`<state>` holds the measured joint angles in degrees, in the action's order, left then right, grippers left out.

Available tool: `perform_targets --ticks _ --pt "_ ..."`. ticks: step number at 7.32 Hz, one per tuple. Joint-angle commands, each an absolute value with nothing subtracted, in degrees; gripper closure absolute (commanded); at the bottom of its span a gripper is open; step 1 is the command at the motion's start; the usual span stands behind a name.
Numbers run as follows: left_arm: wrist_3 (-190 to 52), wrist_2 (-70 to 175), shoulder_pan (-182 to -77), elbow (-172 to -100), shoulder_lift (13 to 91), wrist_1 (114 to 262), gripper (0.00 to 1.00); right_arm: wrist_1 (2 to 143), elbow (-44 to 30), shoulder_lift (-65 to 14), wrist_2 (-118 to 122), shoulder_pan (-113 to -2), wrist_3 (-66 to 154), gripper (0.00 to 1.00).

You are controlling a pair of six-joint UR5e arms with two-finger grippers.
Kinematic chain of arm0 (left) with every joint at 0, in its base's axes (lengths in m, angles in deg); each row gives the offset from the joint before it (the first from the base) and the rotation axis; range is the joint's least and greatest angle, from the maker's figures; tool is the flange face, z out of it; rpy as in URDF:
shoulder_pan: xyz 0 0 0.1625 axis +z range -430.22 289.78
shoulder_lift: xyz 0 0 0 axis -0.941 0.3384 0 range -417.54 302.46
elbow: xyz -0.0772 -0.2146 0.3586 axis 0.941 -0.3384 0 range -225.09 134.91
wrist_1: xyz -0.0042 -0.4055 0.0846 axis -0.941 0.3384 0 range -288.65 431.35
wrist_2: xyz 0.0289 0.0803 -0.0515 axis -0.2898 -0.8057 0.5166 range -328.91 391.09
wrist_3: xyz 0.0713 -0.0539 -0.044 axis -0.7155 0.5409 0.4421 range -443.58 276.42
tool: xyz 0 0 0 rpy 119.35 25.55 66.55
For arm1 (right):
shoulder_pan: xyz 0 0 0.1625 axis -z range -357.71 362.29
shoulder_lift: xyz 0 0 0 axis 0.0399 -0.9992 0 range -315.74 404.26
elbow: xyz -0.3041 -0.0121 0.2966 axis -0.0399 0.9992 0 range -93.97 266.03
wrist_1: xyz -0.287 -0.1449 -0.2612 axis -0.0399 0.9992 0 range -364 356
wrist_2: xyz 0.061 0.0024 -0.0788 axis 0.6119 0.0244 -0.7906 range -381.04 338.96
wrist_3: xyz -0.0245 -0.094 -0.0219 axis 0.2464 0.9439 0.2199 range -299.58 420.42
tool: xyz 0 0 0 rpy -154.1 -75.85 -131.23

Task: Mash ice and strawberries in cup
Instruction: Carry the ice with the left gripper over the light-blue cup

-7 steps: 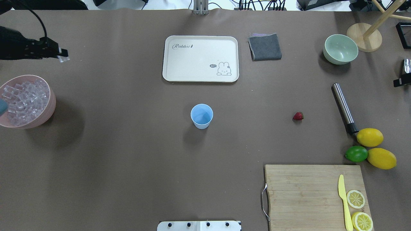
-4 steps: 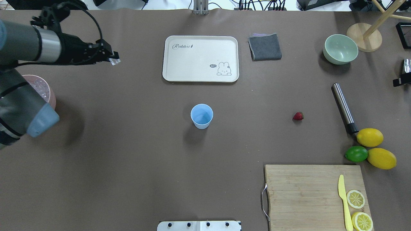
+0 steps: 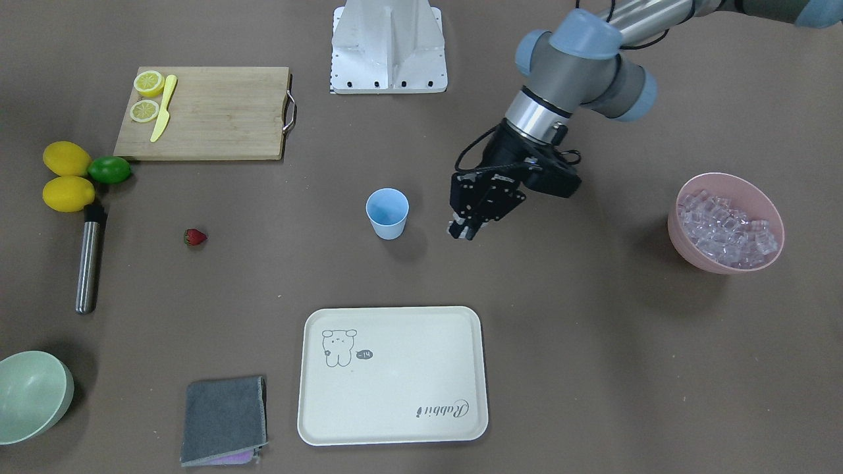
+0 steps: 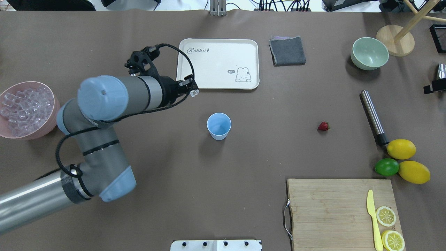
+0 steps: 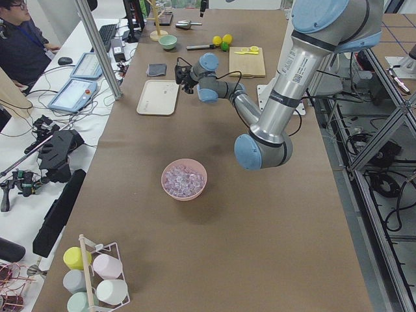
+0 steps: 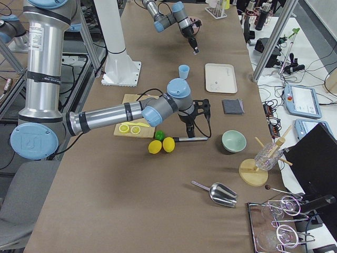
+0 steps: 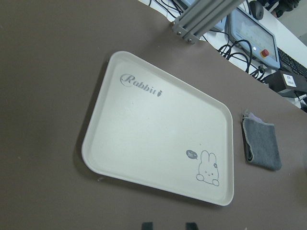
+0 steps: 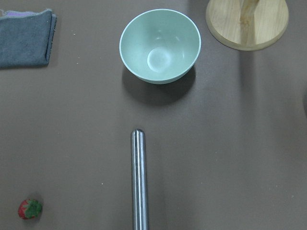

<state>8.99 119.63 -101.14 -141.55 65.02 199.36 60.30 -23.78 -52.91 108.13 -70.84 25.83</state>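
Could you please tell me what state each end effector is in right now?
Left end effector: closed on an ice cube.
Right end effector: open and empty.

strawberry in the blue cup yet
No, the strawberry lies on the table well apart from the cup, whose inside shows only blue.
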Motion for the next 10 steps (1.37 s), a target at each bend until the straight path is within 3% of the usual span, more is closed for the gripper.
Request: perform_targets --ticks 1,10 --pt "12.3 110.4 -93.2 -140.4 67.9 198.1 1.0 59.5 -23.7 -52.9 108.1 -70.7 25.5 0.0" --pt "11.6 106.4 -91.9 -139.2 68.3 196.8 1.0 59.5 -23.4 -52.9 108.1 -70.7 25.6 0.0"
